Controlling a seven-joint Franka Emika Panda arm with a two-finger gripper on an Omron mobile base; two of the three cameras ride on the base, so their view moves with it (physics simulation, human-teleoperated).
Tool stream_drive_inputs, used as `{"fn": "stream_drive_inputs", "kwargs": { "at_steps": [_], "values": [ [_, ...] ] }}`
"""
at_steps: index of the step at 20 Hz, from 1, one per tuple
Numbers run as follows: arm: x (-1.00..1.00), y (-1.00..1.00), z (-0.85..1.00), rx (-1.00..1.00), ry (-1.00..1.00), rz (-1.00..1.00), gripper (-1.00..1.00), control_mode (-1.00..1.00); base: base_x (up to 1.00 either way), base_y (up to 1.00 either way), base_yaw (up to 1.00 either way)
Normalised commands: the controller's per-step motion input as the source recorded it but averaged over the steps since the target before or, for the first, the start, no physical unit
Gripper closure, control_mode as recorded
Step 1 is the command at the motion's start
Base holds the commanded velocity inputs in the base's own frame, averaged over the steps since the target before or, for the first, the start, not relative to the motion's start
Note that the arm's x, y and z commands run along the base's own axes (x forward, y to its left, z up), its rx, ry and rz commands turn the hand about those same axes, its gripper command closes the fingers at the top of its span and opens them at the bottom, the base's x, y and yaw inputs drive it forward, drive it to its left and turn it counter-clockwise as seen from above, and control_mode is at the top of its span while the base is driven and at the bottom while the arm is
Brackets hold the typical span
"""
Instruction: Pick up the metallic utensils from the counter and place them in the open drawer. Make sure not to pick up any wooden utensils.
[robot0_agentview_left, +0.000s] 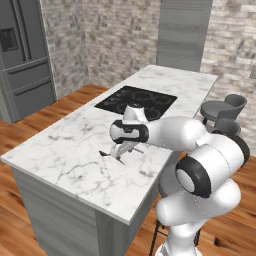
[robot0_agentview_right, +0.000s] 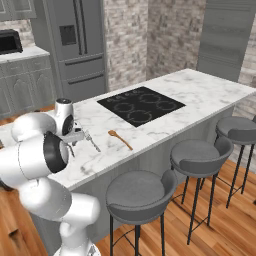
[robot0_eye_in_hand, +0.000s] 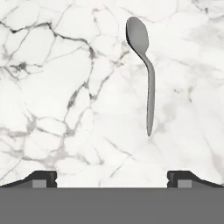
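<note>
1. Gripper (robot0_eye_in_hand: 112, 177): in the hand view its two dark fingertips (robot0_eye_in_hand: 41, 178) stand wide apart at the bottom edge, with bare marble between them and nothing held.
2. Metal spoon (robot0_eye_in_hand: 144, 70): silver-grey, lying flat on the counter (robot0_eye_in_hand: 65, 87). In the hand view its round bowl sits at about 12 o'clock and its slim handle runs down toward 5 o'clock, ending above the gap between the fingertips and nearer the right one. The spoon is apart from both fingertips.
3. Arm: in the left base view the gripper (robot0_agentview_left: 122, 148) hangs over the near part of the counter (robot0_agentview_left: 65, 150), at about 7 o'clock from the black cooktop (robot0_agentview_left: 136, 101). Slim dark cutlery shows just beneath it; its kind cannot be told there.
4. Wooden spoon (robot0_agentview_right: 120, 138): orange-brown, lying on the counter (robot0_agentview_right: 200, 92) in the right base view, at about 7 o'clock from the cooktop (robot0_agentview_right: 141, 105) and near the counter's front edge.
5. Silver utensil (robot0_agentview_right: 92, 141): a slim piece lies just beside the gripper (robot0_agentview_right: 75, 140), between it and the wooden spoon, touching neither.
6. Stools (robot0_agentview_right: 140, 192): grey, ranged along the counter's front.
</note>
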Motion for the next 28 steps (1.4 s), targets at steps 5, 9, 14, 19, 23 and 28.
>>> {"fn": "stream_drive_inputs", "kwargs": {
  "at_steps": [5, 9, 14, 19, 23, 28],
  "values": [
    [0.53, 0.14, -0.21, -0.01, 0.00, 0.00, -1.00, -1.00, 0.00, 0.00, 0.00],
    [0.44, 0.15, -0.29, -0.01, 0.00, 0.00, -1.00, -1.00, 0.00, 0.00, 0.00],
    [0.39, 0.20, -0.33, 0.00, 0.00, 0.00, -1.00, -1.00, 0.00, 0.00, 0.00],
    [0.32, 0.10, -0.29, 0.00, 0.01, 0.00, -1.00, -1.00, 0.00, 0.00, 0.00],
    [0.20, 0.00, -0.31, 0.00, 0.01, 0.00, -1.00, -1.00, 0.00, 0.00, 0.00],
    [0.14, 0.00, -0.30, 0.00, 0.00, 0.00, -1.00, -1.00, 0.00, 0.00, 0.00]
  ]
}}
